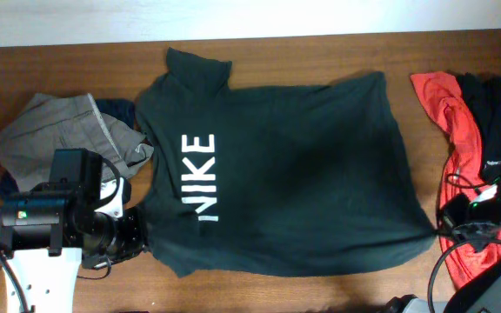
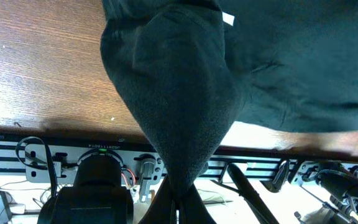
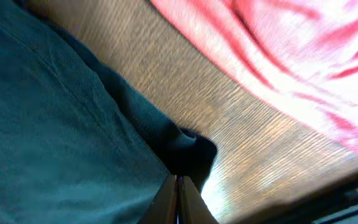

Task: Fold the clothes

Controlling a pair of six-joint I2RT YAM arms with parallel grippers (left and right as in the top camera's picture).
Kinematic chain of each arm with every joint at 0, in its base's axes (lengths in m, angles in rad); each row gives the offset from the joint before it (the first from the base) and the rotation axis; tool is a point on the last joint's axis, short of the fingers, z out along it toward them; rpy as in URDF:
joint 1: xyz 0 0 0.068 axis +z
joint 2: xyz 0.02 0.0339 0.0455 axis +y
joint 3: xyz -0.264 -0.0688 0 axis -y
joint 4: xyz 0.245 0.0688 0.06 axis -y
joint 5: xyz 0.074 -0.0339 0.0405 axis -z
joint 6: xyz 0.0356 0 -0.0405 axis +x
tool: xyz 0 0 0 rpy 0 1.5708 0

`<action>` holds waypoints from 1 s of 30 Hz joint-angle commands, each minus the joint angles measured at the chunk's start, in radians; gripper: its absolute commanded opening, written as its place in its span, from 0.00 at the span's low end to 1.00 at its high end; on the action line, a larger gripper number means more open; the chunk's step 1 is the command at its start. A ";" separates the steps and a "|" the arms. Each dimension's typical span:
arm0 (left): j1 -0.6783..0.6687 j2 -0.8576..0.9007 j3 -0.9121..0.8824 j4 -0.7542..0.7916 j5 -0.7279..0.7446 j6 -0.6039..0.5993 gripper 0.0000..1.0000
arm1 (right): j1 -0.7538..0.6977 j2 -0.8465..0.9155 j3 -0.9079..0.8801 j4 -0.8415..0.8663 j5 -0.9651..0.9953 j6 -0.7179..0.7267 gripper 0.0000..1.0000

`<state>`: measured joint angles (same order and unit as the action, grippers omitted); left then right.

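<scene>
Large dark green-black fabric NIKE T-shirt (image 1: 303,174) lies flat, frame centre. Left gripper (image 2: 179,198) and right gripper (image 3: 178,186) are clamped on its lower corners. Recommend lifting evenly, cloth taut.

wooden table (image 1: 59,69) | NIKE T-shirt (image 1: 303,191) | grey trousers (image 1: 50,130) | red top (image 1: 455,122) | black top (image 1: 498,113)
</scene>
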<state>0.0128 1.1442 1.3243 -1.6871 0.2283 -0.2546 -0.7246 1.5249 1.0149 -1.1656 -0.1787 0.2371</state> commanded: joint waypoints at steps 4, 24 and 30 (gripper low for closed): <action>0.003 -0.008 0.018 -0.001 0.000 0.000 0.00 | -0.008 -0.008 0.027 -0.032 0.027 -0.034 0.07; 0.003 -0.008 0.018 0.000 0.004 0.000 0.00 | -0.018 -0.006 -0.220 0.092 -0.056 0.012 0.77; 0.003 -0.008 0.018 0.009 0.004 0.001 0.00 | -0.063 -0.006 -0.304 0.184 -0.041 0.056 0.73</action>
<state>0.0128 1.1442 1.3243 -1.6848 0.2287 -0.2543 -0.7620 1.5242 0.7368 -0.9993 -0.2440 0.2569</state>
